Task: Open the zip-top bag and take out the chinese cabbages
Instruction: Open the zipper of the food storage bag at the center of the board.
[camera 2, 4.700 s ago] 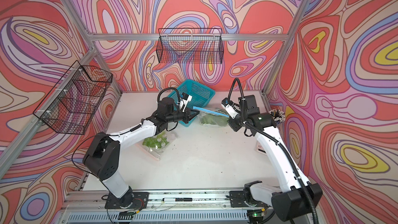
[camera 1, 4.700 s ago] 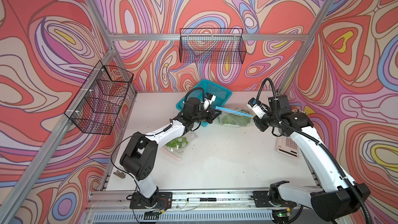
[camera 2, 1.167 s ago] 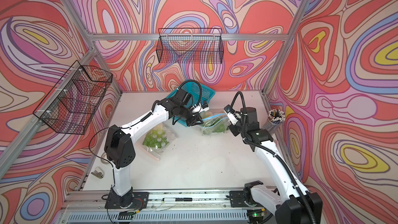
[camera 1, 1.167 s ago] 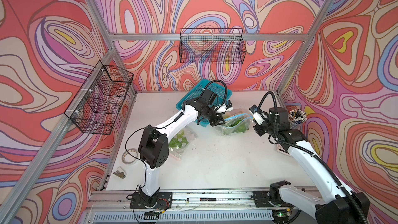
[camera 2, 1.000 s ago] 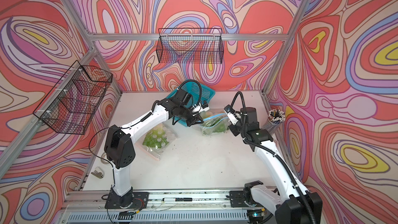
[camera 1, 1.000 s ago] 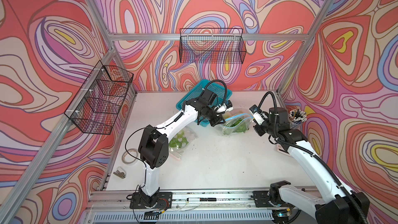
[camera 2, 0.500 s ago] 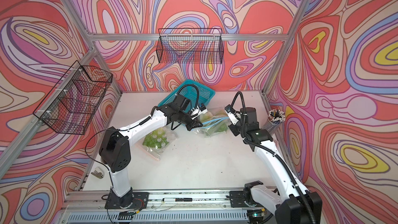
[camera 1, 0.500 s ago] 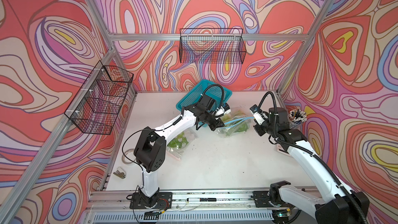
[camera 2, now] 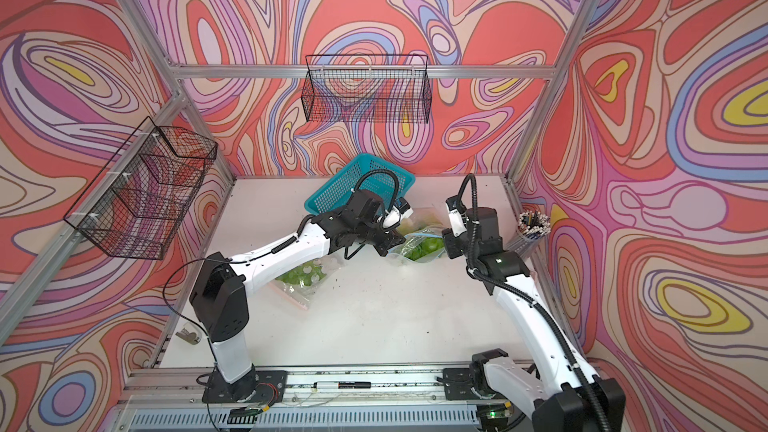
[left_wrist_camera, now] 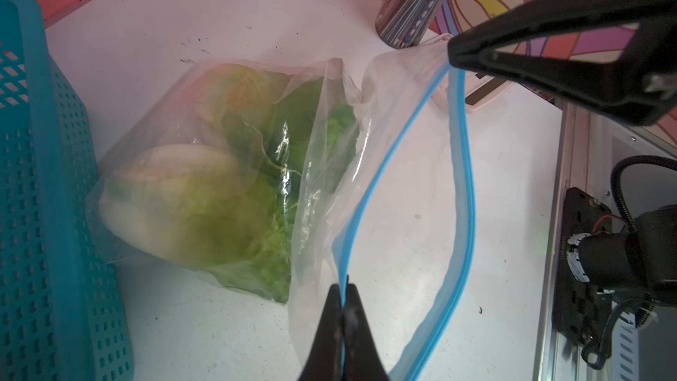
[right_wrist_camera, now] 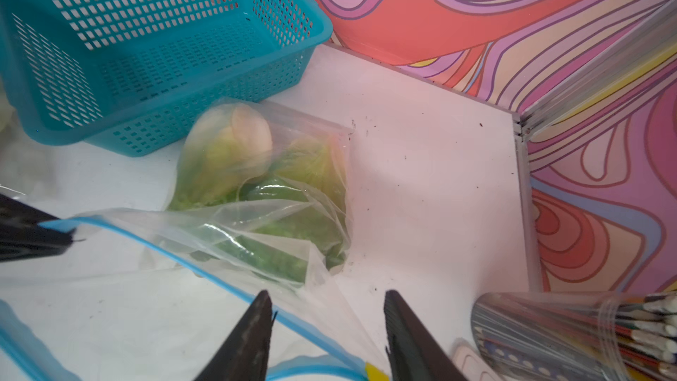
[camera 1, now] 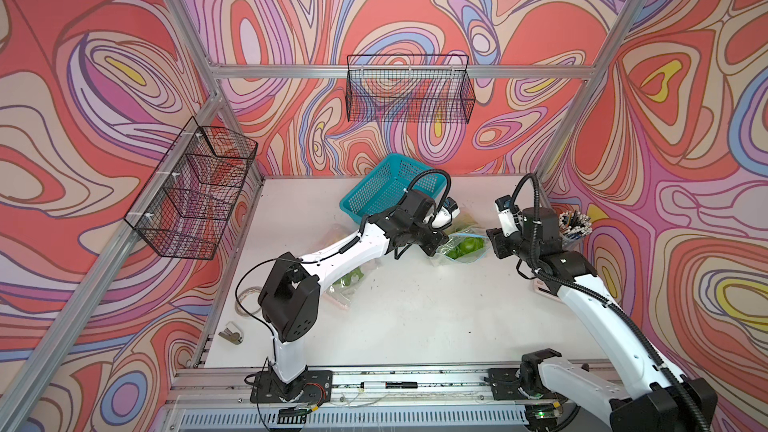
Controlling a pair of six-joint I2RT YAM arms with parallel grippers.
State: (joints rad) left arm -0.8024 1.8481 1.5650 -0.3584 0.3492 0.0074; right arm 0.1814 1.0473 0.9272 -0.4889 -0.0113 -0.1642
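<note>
Pinching the bag (left_wrist_camera: pixel 370 111) rim, the left gripper (left_wrist_camera: pixel 343 289) holds the mouth wide for the cabbages (left_wrist_camera: pixel 190 207); the right gripper (right_wrist_camera: pixel 328 300) is released.

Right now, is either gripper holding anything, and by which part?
The left gripper pinches the bag by its blue zip strip. The right gripper is open, holding nothing.

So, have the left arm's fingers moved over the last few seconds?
Yes. In a top view the left fingers were beside the right side of the teal basket; now they sit clear of its near corner, nearer the front rail.
</note>
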